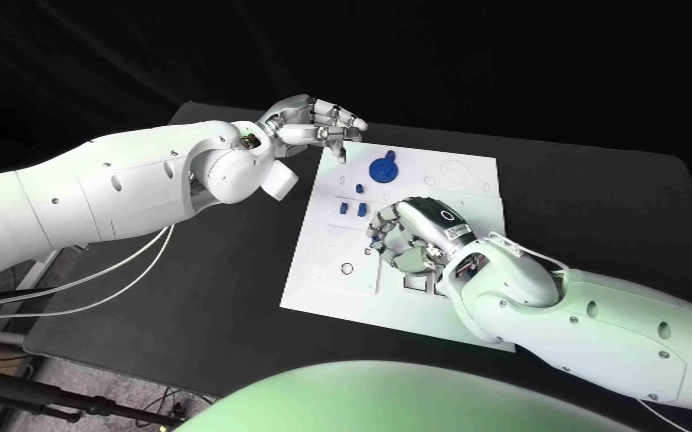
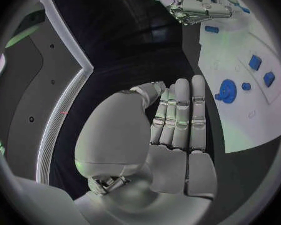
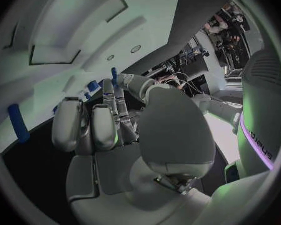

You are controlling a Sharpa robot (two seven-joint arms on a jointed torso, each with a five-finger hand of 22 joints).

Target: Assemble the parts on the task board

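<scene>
- The left robot hand [image 1: 310,122] is seen raised beside the far left corner of the task board [image 1: 325,267]; in the left wrist view its fingers [image 2: 181,115] are held straight and side by side, and nothing is gripped.
- The task board is laid in the middle of the black worktop [image 1: 216,282], with small blue pegs [image 1: 351,208] standing in it near its centre.
- A round blue part [image 1: 382,168] is seated toward the far edge of the board, just beside the left robot hand's fingertips but apart from them.
- The parts are judged to be light, rigid plastic, probably smooth; a fingertip pinch across the sides of a peg, or on the raised hub of the round part, is thought best.
- The right robot hand [image 1: 411,237] is held well above the board's middle, fingers curled clear of the standing pegs.
- A peg seems to be pinched there: the fingertips show in the head view with a bit of blue between them, and in the right wrist view a blue tip above the fingers [image 3: 109,110] can be made out.
</scene>
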